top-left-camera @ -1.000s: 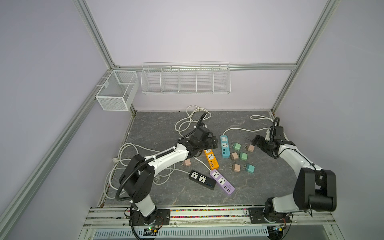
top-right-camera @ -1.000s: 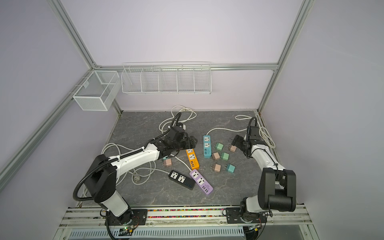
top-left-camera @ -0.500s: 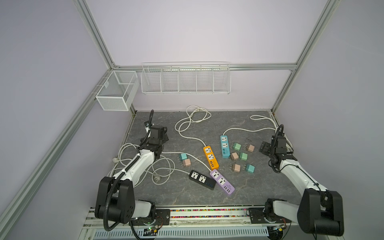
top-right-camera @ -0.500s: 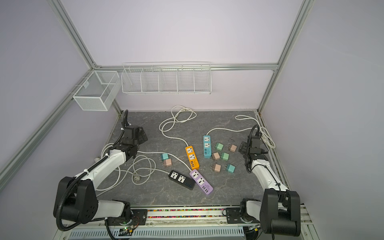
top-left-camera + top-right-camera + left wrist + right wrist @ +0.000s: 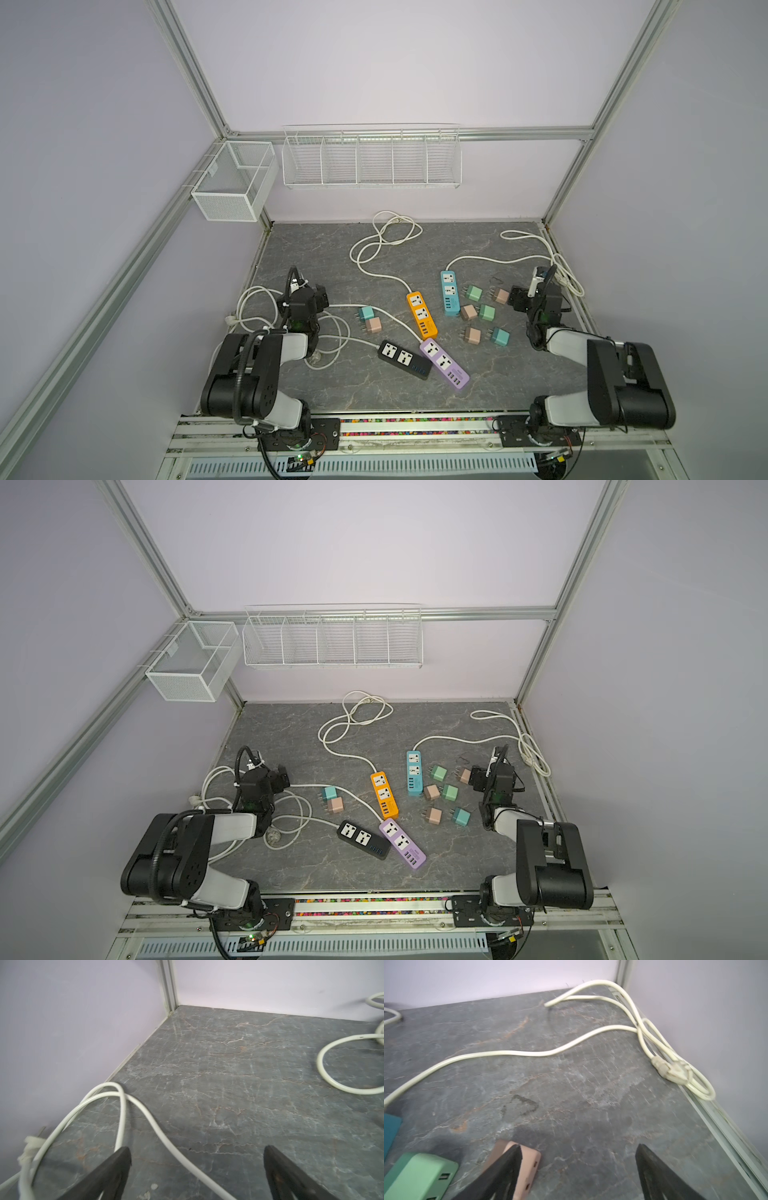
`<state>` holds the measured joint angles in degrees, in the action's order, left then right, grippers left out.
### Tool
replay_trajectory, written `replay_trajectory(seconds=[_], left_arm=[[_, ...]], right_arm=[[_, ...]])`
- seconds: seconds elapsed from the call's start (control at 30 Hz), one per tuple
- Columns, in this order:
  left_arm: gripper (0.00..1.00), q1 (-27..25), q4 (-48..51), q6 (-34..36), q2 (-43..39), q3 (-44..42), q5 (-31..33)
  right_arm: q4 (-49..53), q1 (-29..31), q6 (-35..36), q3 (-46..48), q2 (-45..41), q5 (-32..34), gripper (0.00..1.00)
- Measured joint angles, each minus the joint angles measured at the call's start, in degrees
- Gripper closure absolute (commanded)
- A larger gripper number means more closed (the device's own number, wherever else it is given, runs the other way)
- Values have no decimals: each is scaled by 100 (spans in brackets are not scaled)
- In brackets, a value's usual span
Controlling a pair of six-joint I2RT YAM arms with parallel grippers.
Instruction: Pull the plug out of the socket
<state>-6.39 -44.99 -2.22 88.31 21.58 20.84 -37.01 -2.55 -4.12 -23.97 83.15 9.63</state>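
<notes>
We see our left gripper (image 5: 196, 1148) spread wide and empty above a white cable (image 5: 123, 1118). Our right gripper (image 5: 579, 1145) gapes empty too, beside a pink plug (image 5: 529, 1167)

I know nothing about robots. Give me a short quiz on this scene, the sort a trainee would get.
1. Count: how many power strips lie on the table?
2. True or false: a plug sits in a socket of the orange strip.
3. Choose: the jaws of the left gripper and the right gripper stand A) wide apart, B) shut on a plug, C) shut on a cable.
Key: 1. Four: orange strip, blue strip, black strip, purple strip. 2. False: its sockets are bare; the plugs lie loose on the table. 3. A.
</notes>
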Motion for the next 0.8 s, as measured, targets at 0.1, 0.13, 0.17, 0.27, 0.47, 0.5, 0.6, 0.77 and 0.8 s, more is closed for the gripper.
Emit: replay_trajectory(seconds=[0.1,0.13,0.17,0.27,0.47,0.5,0.6,0.77,0.8], left_arm=[[0,55,-247,81,46,-42,-291],[1,85,-356,96,46,-42,-387],[0,111,-415,103,44,-42,-446],[0,225,-481,105,44,-37,-706],[0,339,-553,131,42,-35,-1121],[0,341,-568,136,42,-35,-1185],[0,345,-651,175,42,-48,-1390],[0,426,-640,166,42,-39,-1506],[0,442,-584,142,42,-17,-1464]], right_arm=[[-822,262,271,243,407,-153,11],[-804,321,317,247,485,-181,12],[-793,332,339,245,507,-216,12],[-979,289,396,236,501,-229,12],[-1088,275,422,236,498,-245,12],[-1091,273,422,236,498,-245,12],[-1091,273,422,236,498,-245,12],[-1091,275,422,236,498,-245,12],[-1091,273,422,236,498,-245,12]])
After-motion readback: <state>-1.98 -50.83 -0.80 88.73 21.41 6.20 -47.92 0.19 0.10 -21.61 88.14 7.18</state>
